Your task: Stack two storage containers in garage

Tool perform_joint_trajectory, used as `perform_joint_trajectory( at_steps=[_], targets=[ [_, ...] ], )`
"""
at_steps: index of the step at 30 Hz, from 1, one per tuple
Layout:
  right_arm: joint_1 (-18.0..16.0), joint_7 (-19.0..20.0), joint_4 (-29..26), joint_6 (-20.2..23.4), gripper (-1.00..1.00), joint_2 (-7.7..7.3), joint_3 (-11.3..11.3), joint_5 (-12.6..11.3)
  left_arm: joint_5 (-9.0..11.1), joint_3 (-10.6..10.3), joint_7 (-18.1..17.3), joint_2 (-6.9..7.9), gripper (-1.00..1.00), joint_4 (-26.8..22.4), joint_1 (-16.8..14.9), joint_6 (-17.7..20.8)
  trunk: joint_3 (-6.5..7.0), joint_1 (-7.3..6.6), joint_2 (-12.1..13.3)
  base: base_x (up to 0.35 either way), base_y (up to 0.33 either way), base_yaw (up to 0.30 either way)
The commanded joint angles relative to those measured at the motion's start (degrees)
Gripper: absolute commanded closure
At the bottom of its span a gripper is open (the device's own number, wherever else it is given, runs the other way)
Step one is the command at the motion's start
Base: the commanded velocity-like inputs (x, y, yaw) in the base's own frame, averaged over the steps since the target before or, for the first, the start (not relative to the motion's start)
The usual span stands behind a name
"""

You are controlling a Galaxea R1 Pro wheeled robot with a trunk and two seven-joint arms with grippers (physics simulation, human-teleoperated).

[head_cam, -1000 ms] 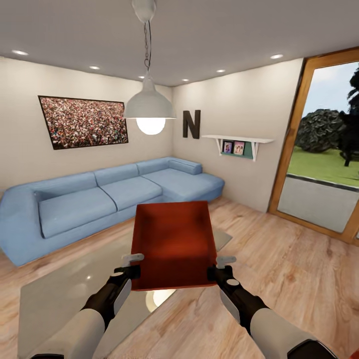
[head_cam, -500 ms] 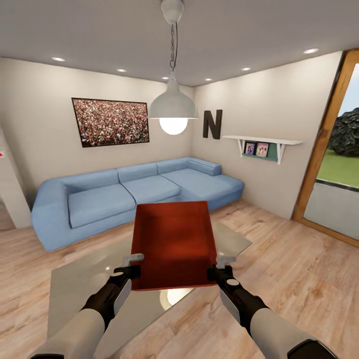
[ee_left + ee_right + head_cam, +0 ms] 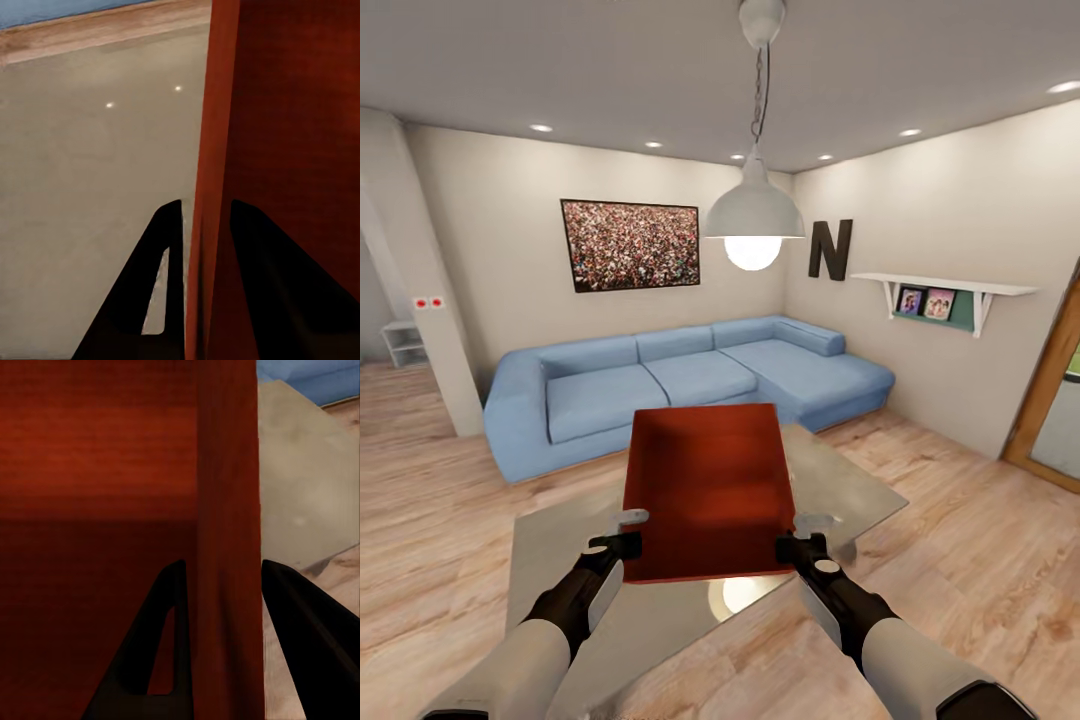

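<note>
Panning left, my head camera now shows a doorway at 9 o'clock. Storage container (image 3: 708, 490) hangs over the glass table (image 3: 560, 545); left gripper (image 3: 204, 225) and right gripper (image 3: 221, 585) apparently clamp its walls. "N" (image 3: 830, 249) at 1.

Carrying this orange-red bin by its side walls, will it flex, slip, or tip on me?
The storage container probably stays stiff: its walls look straight between the left gripper and right gripper. Smooth walls pinched only near the near end could slip or let the far end sag.
</note>
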Motion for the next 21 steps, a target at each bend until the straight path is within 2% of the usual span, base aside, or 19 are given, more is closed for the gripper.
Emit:
perform_joint_trajectory(
  at_steps=[1, 21],
  targets=[
    [-0.03, -0.48, 1.83, -0.32, 1.00, -0.06, 0.34, -1.01, -0.27, 0.16, 0.45, -0.01, 1.00, -0.45, -0.02, 0.33, -0.02, 0.02, -0.05, 0.000, 0.000, 0.268],
    [-0.03, -0.48, 1.83, -0.32, 1.00, -0.08, 0.34, -1.04, -0.27, 0.16, 0.45, 0.00, 1.00, -0.44, -0.02, 0.33, -0.02, 0.02, -0.05, 0.000, 0.000, 0.268]
  ],
)
